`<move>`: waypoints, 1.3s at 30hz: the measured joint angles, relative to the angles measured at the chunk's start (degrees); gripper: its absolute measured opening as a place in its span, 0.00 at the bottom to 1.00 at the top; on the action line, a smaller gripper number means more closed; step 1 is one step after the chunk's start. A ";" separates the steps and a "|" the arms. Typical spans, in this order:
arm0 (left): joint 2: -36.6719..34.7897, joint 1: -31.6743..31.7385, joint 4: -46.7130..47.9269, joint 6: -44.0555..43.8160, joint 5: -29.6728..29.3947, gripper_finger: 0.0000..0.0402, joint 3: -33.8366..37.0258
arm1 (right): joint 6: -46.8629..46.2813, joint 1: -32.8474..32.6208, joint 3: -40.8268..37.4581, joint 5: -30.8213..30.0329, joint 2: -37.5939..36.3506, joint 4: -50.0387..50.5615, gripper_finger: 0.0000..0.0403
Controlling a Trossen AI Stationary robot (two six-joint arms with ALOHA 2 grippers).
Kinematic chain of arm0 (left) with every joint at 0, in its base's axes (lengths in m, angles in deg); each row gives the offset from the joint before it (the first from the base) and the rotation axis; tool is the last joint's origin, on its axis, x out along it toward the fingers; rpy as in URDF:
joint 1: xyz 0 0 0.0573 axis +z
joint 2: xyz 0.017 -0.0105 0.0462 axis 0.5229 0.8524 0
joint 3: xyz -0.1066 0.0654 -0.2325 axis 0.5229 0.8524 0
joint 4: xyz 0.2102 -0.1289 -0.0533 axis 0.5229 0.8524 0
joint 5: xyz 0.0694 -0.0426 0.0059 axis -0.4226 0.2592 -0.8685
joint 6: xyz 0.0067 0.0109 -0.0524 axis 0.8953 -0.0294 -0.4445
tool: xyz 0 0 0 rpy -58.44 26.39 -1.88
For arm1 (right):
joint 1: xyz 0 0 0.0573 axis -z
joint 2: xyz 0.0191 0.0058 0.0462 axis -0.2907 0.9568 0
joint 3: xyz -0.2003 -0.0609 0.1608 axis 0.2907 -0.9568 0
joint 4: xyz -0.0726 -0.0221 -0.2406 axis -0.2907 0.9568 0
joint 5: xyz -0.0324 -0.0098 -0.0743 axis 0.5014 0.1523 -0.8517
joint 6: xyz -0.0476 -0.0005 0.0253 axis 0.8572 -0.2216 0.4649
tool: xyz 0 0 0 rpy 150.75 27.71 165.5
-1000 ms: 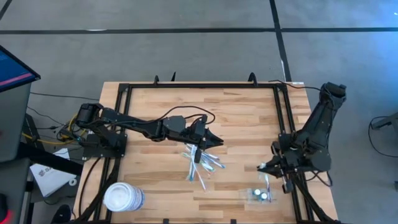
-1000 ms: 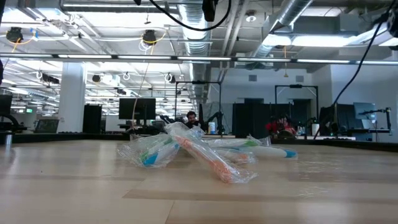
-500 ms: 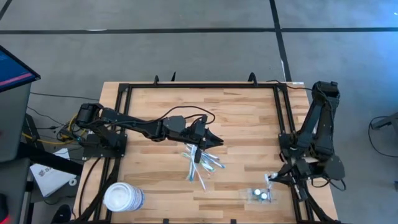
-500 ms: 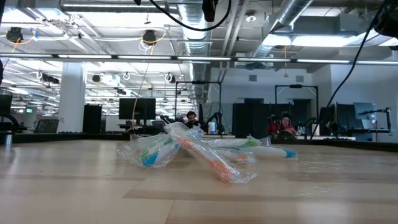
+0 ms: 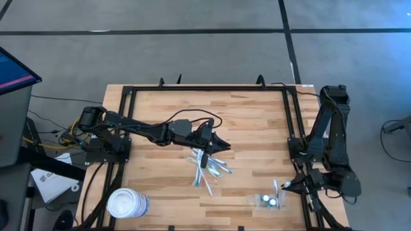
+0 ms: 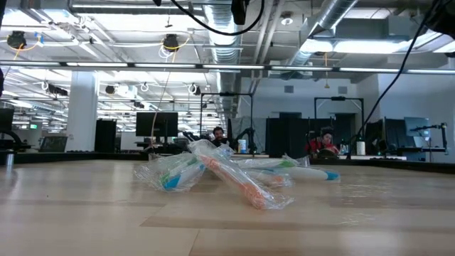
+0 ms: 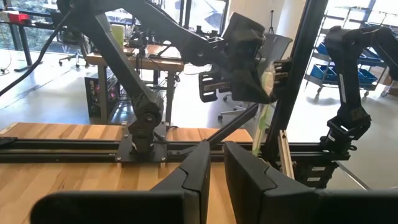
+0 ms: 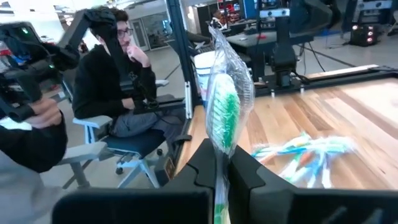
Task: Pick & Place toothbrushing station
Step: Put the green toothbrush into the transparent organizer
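Observation:
The see-through holder [image 5: 268,201] stands on the table near its front right corner. My right gripper [image 5: 287,186] is just beside and above it, shut on a wrapped toothbrush with green bristles [image 8: 227,118], which also shows in the high view [image 5: 276,187]. A pile of wrapped toothbrushes [image 5: 207,168] lies at the table's middle and shows in the low view [image 6: 227,174]. My left gripper [image 5: 218,146] hangs over the far side of that pile, slightly open and empty, as the left wrist view [image 7: 216,171] shows. My right gripper pinches the wrapped toothbrush between its two fingers, on the wrapper below the brush head [image 8: 219,163]. The brush stands crosswise between the fingers, and its green head sticks up above the fingertips. It is lifted clear of the table.
A large white round tub [image 5: 126,204] stands at the front left corner. A black frame [image 5: 293,128] runs round the table top. People sit in the room beyond the table [image 8: 118,81].
My right gripper has gone toward the table's near edge with the wrapped toothbrush, close to the see-through holder, and the arm has folded back at the right edge. The toothbrush stays shut in the fingers.

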 joint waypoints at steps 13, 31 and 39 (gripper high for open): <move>0.02 0.00 0.04 -0.02 0.00 0.10 -0.02 | -23.68 -0.94 -0.02 -2.32 0.00 19.08 0.00; 0.05 0.00 0.20 -0.01 0.02 0.10 -0.02 | -32.12 -1.02 -0.02 -1.21 7.16 19.60 0.00; 0.07 0.00 0.20 -0.01 0.02 0.10 -0.04 | -36.78 -0.95 -0.02 -0.98 8.18 23.66 0.01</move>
